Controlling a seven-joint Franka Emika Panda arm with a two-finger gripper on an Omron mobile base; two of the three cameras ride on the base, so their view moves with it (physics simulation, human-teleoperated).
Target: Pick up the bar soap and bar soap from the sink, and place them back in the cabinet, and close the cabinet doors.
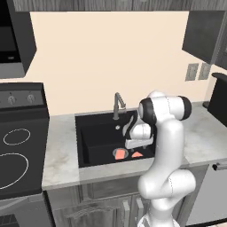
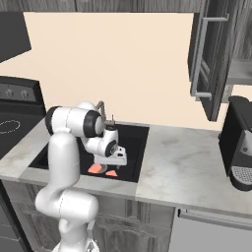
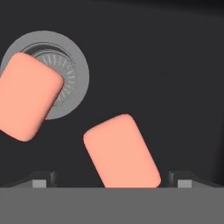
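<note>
Two salmon-orange bar soaps lie on the floor of the black sink (image 1: 95, 133). One soap (image 3: 26, 98) rests partly over the round silver drain (image 3: 72, 65). The other soap (image 3: 121, 151) lies tilted between my fingertips (image 3: 43, 178), apart from both of them. My gripper (image 3: 113, 179) is open and hangs low in the basin just above this soap (image 1: 137, 154). The right base view has the gripper (image 2: 112, 166) over both soaps (image 2: 95, 169). A dark cabinet door (image 2: 206, 59) stands open at the upper right, beside the grey shelf (image 2: 241, 74).
The gooseneck faucet (image 1: 117, 105) rises at the back of the sink. A black stovetop (image 1: 17, 150) lies to the left. On the marble counter (image 2: 182, 167) to the right stands a black coffee machine (image 2: 238, 142). Base cabinets run below the counter.
</note>
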